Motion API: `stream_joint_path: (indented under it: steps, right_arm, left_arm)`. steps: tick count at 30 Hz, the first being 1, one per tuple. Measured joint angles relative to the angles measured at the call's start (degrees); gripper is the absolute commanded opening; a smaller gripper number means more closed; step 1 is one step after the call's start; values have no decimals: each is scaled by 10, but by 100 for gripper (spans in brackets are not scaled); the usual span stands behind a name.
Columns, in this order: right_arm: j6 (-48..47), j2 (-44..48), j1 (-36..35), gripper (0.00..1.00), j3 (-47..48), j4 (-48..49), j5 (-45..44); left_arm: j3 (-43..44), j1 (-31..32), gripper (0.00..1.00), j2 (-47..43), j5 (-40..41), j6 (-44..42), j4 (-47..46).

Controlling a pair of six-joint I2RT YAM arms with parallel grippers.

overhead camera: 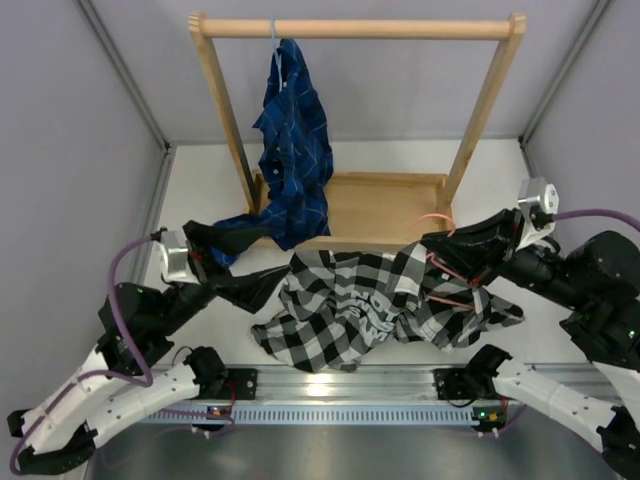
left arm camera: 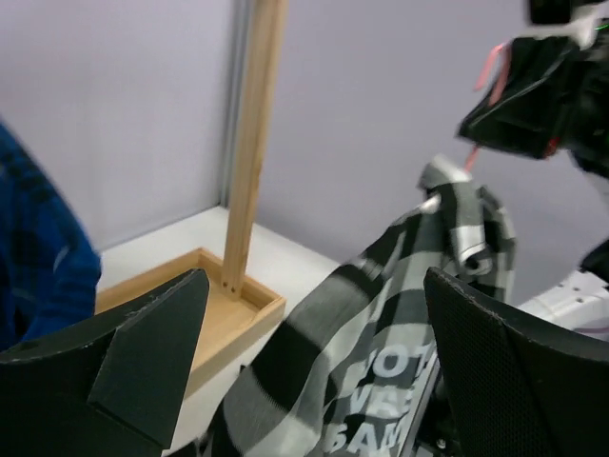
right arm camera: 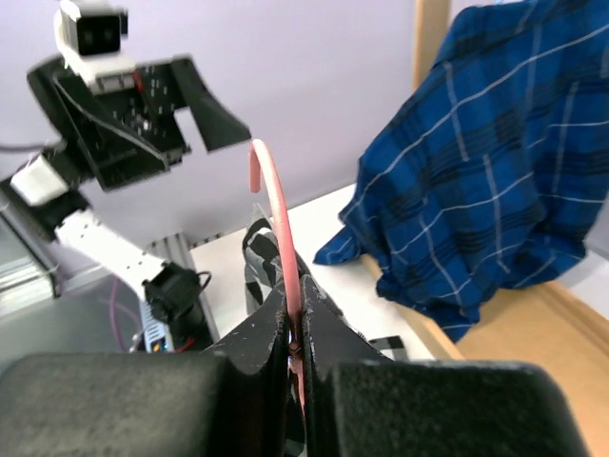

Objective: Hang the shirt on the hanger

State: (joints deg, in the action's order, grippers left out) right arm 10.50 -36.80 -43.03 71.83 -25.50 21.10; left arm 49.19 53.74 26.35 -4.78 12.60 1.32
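Observation:
The black-and-white checked shirt [overhead camera: 370, 305] hangs in the air between the arms, with its right part drawn up towards my right gripper [overhead camera: 440, 250]. That gripper is shut on the pink wire hanger [overhead camera: 437, 220]. In the right wrist view the jaws [right arm camera: 295, 305] pinch the hanger's wire [right arm camera: 276, 209] below its hook, with a bit of shirt [right arm camera: 257, 257] behind. My left gripper [overhead camera: 272, 255] is open at the shirt's left edge. In the left wrist view its fingers [left arm camera: 143, 352] stand wide apart with the shirt [left arm camera: 381, 333] between them, not gripped.
A wooden rack [overhead camera: 355, 28] with a tray base [overhead camera: 390, 205] stands at the back. A dark blue shirt [overhead camera: 295, 150] hangs from it on a light blue hanger, its hem reaching the table near my left gripper. A metal rail [overhead camera: 340, 385] runs along the near edge.

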Motion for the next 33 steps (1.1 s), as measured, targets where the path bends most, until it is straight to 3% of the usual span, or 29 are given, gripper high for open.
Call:
stream_joint_path:
  steps: [9, 11, 13, 14, 16, 17, 28, 33]
  right_arm:
    - [18, -39, 0, 0, 59, -37, -82]
    - [22, -48, 0, 0, 60, -41, -83]
    - [26, -54, 0, 0, 60, -45, -84]
    - [27, -57, 0, 0, 60, -47, -84]
    - [28, -61, 0, 0, 60, -48, -84]
    - [28, -62, 0, 0, 60, -49, -85]
    - [16, -27, 0, 0, 49, -69, -154]
    - [12, -3, 0, 0, 43, -76, -170]
  left_arm:
    - [-175, 0, 97, 34, 91, 39, -9]
    - [-187, 0, 79, 39, 101, 40, -7]
    - [-187, 0, 47, 40, 109, 41, -16]
    - [-187, 0, 23, 42, 116, 42, -21]
    - [-185, 0, 3, 45, 130, 40, -31]
    - [-184, 0, 0, 49, 136, 42, -36]
    - [-183, 2, 0, 34, 331, 135, 12]
    - [-183, 3, 0, 27, 355, 162, 20]
